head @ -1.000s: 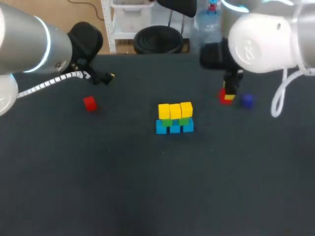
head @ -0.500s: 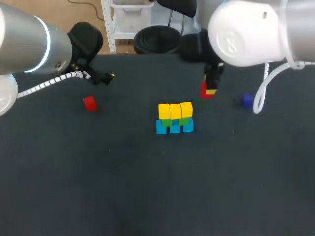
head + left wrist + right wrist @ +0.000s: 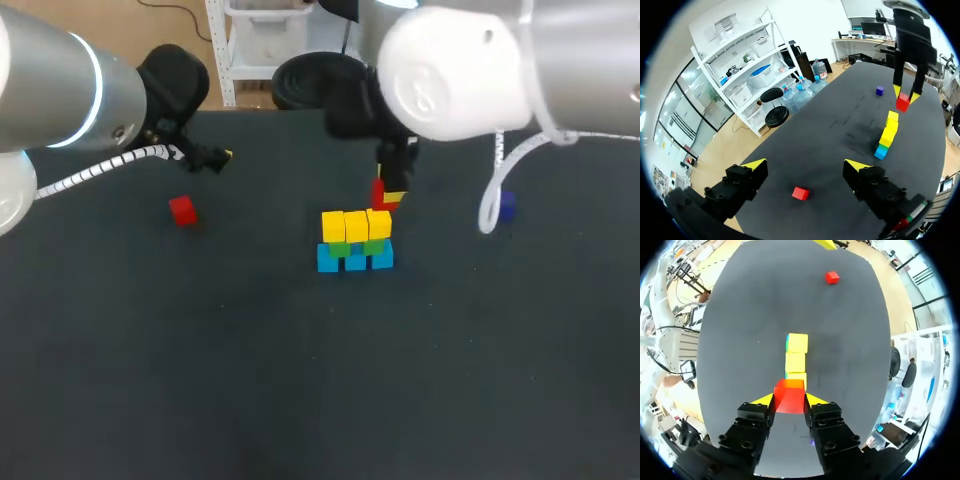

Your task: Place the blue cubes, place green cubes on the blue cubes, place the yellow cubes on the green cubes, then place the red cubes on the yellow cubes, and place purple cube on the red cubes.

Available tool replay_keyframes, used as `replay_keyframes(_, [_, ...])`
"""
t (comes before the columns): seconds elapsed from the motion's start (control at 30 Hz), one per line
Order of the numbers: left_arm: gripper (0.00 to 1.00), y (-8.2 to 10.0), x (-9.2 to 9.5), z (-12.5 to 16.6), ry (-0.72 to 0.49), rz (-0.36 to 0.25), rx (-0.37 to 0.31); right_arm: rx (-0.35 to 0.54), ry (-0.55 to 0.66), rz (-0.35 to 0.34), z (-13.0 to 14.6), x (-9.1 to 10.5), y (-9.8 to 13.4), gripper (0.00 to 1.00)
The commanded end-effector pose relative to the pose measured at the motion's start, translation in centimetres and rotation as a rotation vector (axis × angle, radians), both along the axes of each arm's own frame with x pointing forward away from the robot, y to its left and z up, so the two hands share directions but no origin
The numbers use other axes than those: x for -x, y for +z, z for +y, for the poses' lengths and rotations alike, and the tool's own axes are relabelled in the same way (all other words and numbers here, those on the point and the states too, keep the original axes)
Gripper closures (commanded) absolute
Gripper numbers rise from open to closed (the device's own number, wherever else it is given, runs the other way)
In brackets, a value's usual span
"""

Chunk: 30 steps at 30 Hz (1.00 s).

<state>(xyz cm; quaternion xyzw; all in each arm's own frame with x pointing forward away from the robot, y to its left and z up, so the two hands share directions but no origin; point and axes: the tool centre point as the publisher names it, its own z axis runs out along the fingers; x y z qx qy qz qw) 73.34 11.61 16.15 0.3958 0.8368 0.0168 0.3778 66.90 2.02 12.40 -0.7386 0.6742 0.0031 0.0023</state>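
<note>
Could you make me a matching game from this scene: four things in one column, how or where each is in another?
Things:
1. three yellow cubes
2. small purple cube
3. left gripper
4. right gripper

States:
A. fingers shut on a small red cube
B. fingers open, holding nothing
C. alone on the dark table
D. stacked on green cubes

Pairs: 1-D, 2-C, 3-B, 4-A.

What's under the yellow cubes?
Under the yellow cubes sit green cubes, with blue cubes at the bottom. The green tops are covered; only their fronts show.
</note>
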Motion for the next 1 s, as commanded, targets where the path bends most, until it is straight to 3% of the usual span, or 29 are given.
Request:
replay_keyframes(0.03, [0.00,0.0,-0.1,0.1,-0.003,0.001,0.002,0.017,0.013,0.028,1.3,-0.7,0.0,1.00])
replay_keyframes(0.4, [0.00,0.0,-0.1,0.1,-0.003,0.001,0.002,0.025,0.022,0.092,1.9,-1.0,-1.9,1.00])
replay_keyframes(1.0, [0.00,0.0,-0.1,0.1,-0.003,0.001,0.002,0.036,0.028,0.120,1.8,-0.9,-2.6,1.00])
